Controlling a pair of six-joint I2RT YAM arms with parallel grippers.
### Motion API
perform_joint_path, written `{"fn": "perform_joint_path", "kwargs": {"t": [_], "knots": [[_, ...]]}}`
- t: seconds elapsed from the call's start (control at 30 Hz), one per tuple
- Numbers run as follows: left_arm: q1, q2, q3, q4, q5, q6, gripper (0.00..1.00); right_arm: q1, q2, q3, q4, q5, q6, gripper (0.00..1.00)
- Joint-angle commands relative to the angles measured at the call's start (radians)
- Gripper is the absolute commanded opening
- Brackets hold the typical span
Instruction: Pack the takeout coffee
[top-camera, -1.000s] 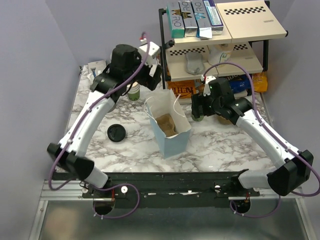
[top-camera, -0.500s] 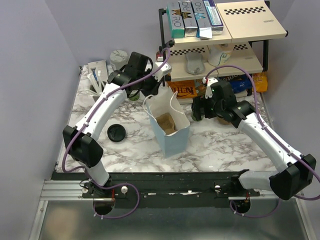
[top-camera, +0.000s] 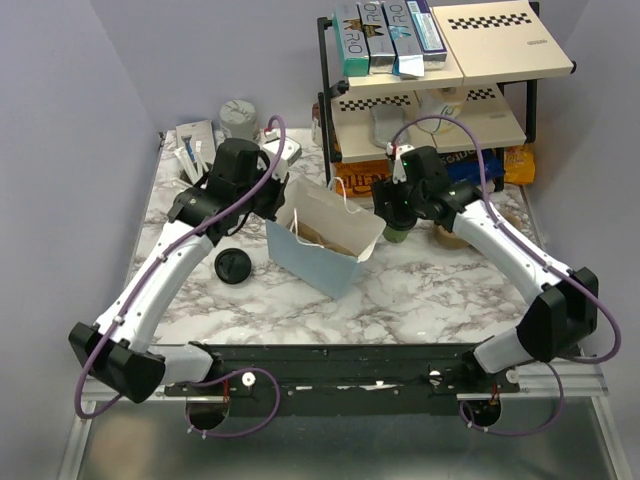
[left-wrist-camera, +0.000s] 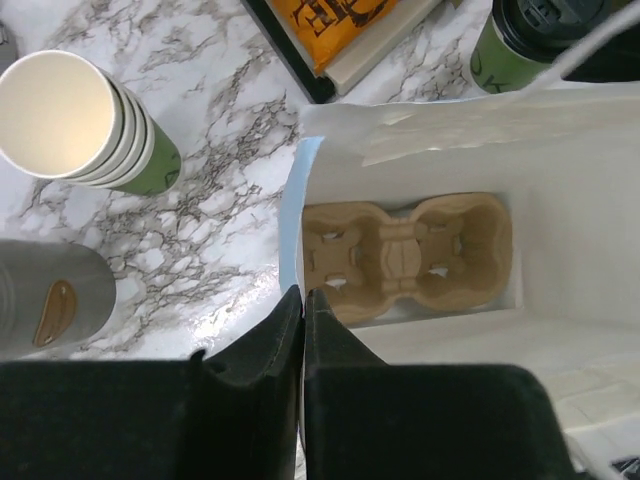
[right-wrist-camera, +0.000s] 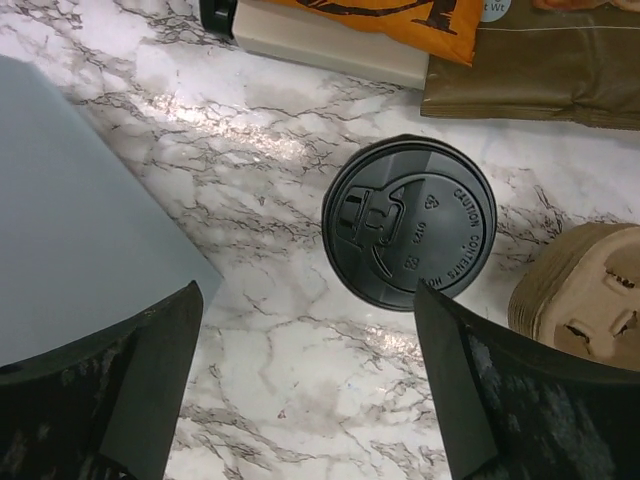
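— Claws?
— The left claw (left-wrist-camera: 303, 305) is pressed together, pinching the rim of the tilted bag (left-wrist-camera: 560, 160). The right claw (right-wrist-camera: 307, 300) is spread wide over the coffee (right-wrist-camera: 410, 222).
— The coffee's condition?
— Upright on the desk (right-wrist-camera: 300, 400), just beside the bag. Green side, round black embossed lid, seated.
— Limits?
— Overhead, the right claw covers most of it. The left wrist view crops its lid, and the side print is unreadable.

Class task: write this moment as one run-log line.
left fingers: shut on paper bag rim | right fingers: open over takeout coffee | coffee: lidded, outside bag | cup carrier: inside bag
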Motion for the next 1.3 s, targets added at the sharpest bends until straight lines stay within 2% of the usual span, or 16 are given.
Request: {"fn": "perform_joint_path", "kwargs": {"t": [0.0, 0.07, 0.2, 0.3, 0.33, 0.4, 0.43, 0.5, 0.53, 0.6, 0.73, 0.9, 1.03, 1.1, 1.27], "knots": [[0.002, -0.058, -0.012, 0.018, -0.035, -0.054, 0.15, -0.007, 0.071, 0.079, -0.005, -0.004, 0.033, 0.92], [0.002, -0.043, -0.003, -0.005, -0.056, -0.08, 0.21, -0.007, 0.092, 0.099, -0.005, 0.002, 0.052, 0.89], [0.002, 0.002, 0.016, -0.073, -0.136, -0.131, 0.22, -0.009, 0.154, 0.151, -0.051, 0.024, 0.09, 0.78], [0.002, -0.001, 0.026, -0.077, -0.177, -0.16, 0.46, -0.007, 0.19, 0.188, -0.089, 0.032, 0.101, 0.75], [0.0, -0.015, 0.034, -0.073, -0.176, -0.168, 0.58, -0.007, 0.198, 0.191, -0.094, 0.035, 0.102, 0.75], [0.002, -0.03, 0.049, -0.061, -0.159, -0.183, 0.66, -0.007, 0.213, 0.203, -0.112, 0.045, 0.11, 0.74], [0.0, -0.047, 0.069, -0.059, -0.153, -0.186, 0.74, -0.007, 0.215, 0.205, -0.111, 0.048, 0.107, 0.74], [0.0, -0.057, 0.095, -0.068, -0.159, -0.208, 0.81, -0.007, 0.223, 0.203, -0.109, 0.061, 0.112, 0.73], [0.002, -0.063, 0.118, -0.07, -0.174, -0.214, 0.89, -0.009, 0.227, 0.203, -0.111, 0.071, 0.113, 0.73], [0.002, -0.084, 0.126, -0.064, -0.179, -0.223, 0.97, -0.007, 0.241, 0.206, -0.115, 0.091, 0.115, 0.72], [0.002, -0.132, 0.134, -0.05, -0.19, -0.261, 0.99, -0.007, 0.266, 0.223, -0.135, 0.136, 0.124, 0.66], [0.002, -0.21, 0.138, -0.042, -0.308, -0.336, 0.99, -0.003, 0.267, 0.234, -0.146, 0.113, 0.121, 0.64], [0.002, -0.296, 0.067, -0.013, -0.325, -0.389, 0.99, 0.007, 0.258, 0.232, -0.149, 0.153, 0.133, 0.58], [0.002, -0.336, 0.042, -0.013, -0.332, -0.402, 0.99, 0.011, 0.258, 0.231, -0.148, 0.142, 0.133, 0.52], [0.002, -0.397, -0.021, -0.034, -0.369, -0.432, 0.99, 0.02, 0.275, 0.251, -0.165, 0.162, 0.148, 0.47]]}}
